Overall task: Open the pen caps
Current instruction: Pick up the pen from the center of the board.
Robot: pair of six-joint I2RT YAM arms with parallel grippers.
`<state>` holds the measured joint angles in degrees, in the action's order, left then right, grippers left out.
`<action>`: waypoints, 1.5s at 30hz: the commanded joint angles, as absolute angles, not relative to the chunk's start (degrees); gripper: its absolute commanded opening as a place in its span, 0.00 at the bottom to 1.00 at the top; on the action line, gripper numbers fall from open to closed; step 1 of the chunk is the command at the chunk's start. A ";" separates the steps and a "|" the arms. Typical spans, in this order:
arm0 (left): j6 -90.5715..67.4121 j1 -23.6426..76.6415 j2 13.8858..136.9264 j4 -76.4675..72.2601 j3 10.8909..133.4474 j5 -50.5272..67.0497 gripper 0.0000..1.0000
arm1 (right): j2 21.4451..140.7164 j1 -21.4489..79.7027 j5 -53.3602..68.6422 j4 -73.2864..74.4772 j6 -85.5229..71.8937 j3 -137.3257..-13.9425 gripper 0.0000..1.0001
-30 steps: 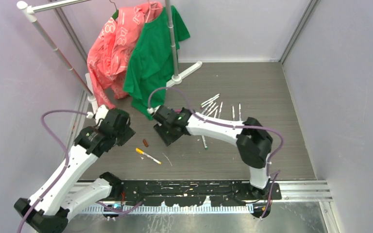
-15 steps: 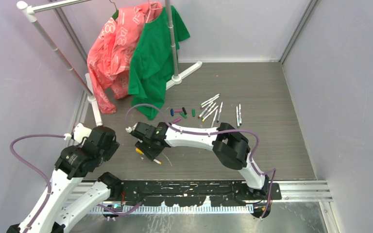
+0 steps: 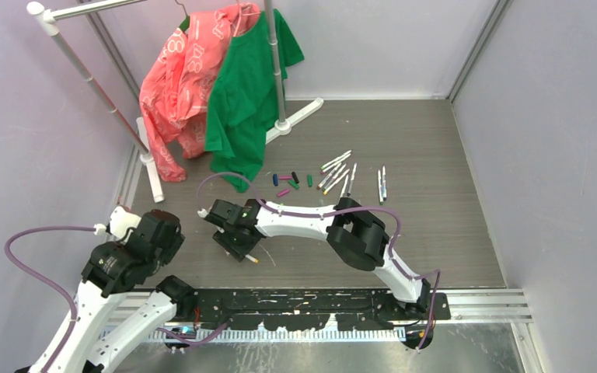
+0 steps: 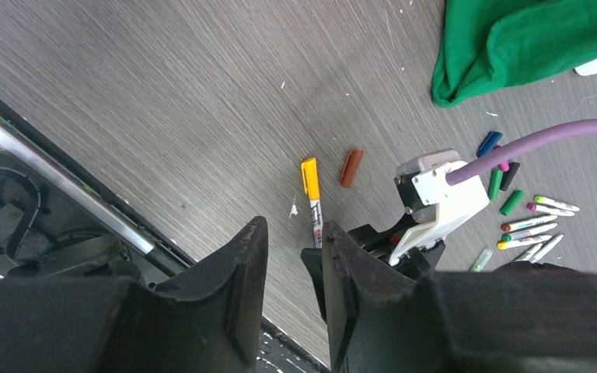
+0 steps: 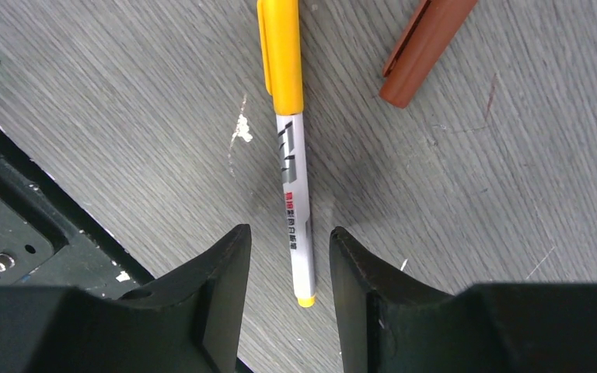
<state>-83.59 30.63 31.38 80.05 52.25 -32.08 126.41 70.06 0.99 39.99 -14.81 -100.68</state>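
A pen with a yellow cap (image 5: 281, 54) and a white barrel (image 5: 295, 202) lies flat on the grey floor. My right gripper (image 5: 289, 241) hangs open just above it, one finger on each side of the barrel's tail end, neither touching it. A loose brown cap (image 5: 424, 50) lies just right of the yellow one. My left gripper (image 4: 291, 233) is open and empty, held back at the near left; it looks on at the same pen (image 4: 309, 177) and brown cap (image 4: 350, 167). Several loose caps (image 3: 291, 180) and uncapped pens (image 3: 338, 175) lie farther back.
A clothes rack with a green shirt (image 3: 245, 93) and a pink shirt (image 3: 183, 78) stands at the back left, its white base (image 3: 295, 116) on the floor. The black mounting rail (image 3: 311, 299) runs along the near edge. A purple cable (image 4: 544, 138) trails from the right wrist.
The right arm swung left and toward the near edge, coming down over the yellow-capped pen. The left arm drew back toward the near left corner. Both grippers kept their openings.
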 commanded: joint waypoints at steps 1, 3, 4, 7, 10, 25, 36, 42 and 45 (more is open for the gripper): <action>-84.73 30.84 30.49 81.21 52.35 -35.16 0.33 | 126.99 70.48 0.27 40.69 -13.34 -102.85 0.46; -85.16 30.85 29.91 81.45 51.98 -35.15 0.33 | 127.70 70.49 -0.66 41.11 -13.04 -102.41 0.44; -85.46 30.82 29.60 81.57 51.78 -35.17 0.33 | 127.90 70.49 -1.66 41.06 -13.01 -101.86 0.42; -86.22 30.77 28.86 82.03 51.38 -35.29 0.33 | 127.99 70.48 -2.28 40.34 -13.14 -99.33 0.35; -86.96 30.83 28.20 82.24 50.95 -35.42 0.33 | 127.77 70.47 -2.69 40.12 -13.18 -97.59 0.21; -84.09 30.83 31.76 60.30 43.48 -23.09 0.36 | 110.00 67.37 2.43 34.78 -18.27 -86.76 0.01; -83.69 30.79 39.65 40.43 36.69 -12.03 0.37 | 100.88 62.36 12.60 32.01 -23.24 -81.94 0.01; -83.67 30.85 42.74 36.40 37.00 -11.16 0.38 | 100.63 61.54 15.31 32.28 -23.30 -81.86 0.01; -83.48 30.83 43.02 34.73 36.68 -11.16 0.38 | 100.40 61.07 16.49 31.83 -23.38 -81.56 0.01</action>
<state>-84.58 30.63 43.09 40.77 36.80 -11.79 102.56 61.67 13.13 33.61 -22.76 -81.49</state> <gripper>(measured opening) 0.374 0.111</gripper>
